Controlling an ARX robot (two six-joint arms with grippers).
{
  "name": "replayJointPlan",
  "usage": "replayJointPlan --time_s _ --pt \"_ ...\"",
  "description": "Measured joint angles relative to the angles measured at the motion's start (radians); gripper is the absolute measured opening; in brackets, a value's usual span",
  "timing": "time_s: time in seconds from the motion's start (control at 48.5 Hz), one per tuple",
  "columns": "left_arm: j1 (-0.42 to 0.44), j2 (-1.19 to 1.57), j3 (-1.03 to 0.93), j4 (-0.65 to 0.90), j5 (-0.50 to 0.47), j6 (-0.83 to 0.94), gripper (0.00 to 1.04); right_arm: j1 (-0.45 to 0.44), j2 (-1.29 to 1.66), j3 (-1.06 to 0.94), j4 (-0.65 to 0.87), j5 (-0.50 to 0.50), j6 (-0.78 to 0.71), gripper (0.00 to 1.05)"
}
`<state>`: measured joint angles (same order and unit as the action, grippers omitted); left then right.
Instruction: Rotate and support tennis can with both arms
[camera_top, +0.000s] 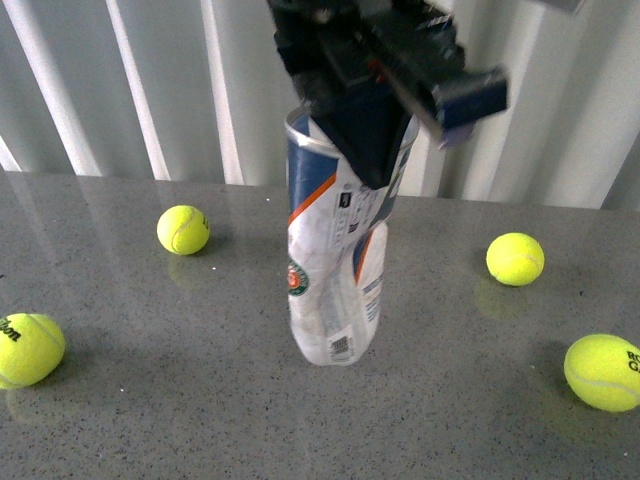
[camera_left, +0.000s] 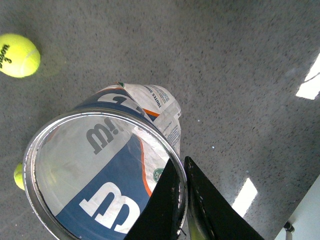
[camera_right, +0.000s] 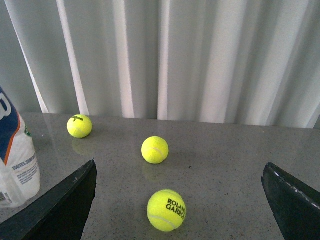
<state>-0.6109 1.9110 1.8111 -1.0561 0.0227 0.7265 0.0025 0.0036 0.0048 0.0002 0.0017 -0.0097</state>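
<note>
Tilted, dented and creased, a clear tennis can with a blue, white and orange label is held just above the middle of a grey speckled counter. The left arm reaches down on it from above. The left arm's fingers pinch the can's metal rim, one blade inside the open mouth and the other pressed against the outside wall. The right arm's fingers are spread wide and hold nothing. In the right wrist view the can shows only at the edge of the picture, clear of both blades.

Four yellow tennis balls lie scattered on the counter around the can, none touching it. One sits behind and to the left, and one is at the near left edge. Another is off to the right, and one lies nearer at the right, printed Roland Garros. A white pleated curtain hangs behind the counter.
</note>
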Motion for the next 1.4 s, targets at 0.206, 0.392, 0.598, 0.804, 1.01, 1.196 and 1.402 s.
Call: replayJointPlan --time_s 0.206,0.392,0.598,0.804,1.01,1.196,1.402 --pt "0.019 0.011 -0.082 0.074 -0.032 0.022 0.04 0.0 0.0 0.0 0.0 0.0 0.0 0.98" --pt "0.032 0.035 -0.09 0.13 -0.038 0.019 0.04 0.0 0.0 0.0 0.0 0.0 0.0 0.98" --pt "0.034 0.057 -0.097 0.142 -0.003 -0.013 0.04 0.0 0.0 0.0 0.0 0.0 0.0 0.98" --pt "0.03 0.063 -0.108 0.154 0.031 -0.074 0.04 0.0 0.0 0.0 0.0 0.0 0.0 0.98" --pt "0.026 0.063 -0.114 0.162 0.026 -0.091 0.14 0.0 0.0 0.0 0.0 0.0 0.0 0.98" --pt "0.026 0.065 -0.106 0.154 0.025 -0.109 0.5 0.0 0.0 0.0 0.0 0.0 0.0 0.98" --pt "0.026 0.058 -0.071 0.107 0.034 -0.111 0.83 0.0 0.0 0.0 0.0 0.0 0.0 0.98"
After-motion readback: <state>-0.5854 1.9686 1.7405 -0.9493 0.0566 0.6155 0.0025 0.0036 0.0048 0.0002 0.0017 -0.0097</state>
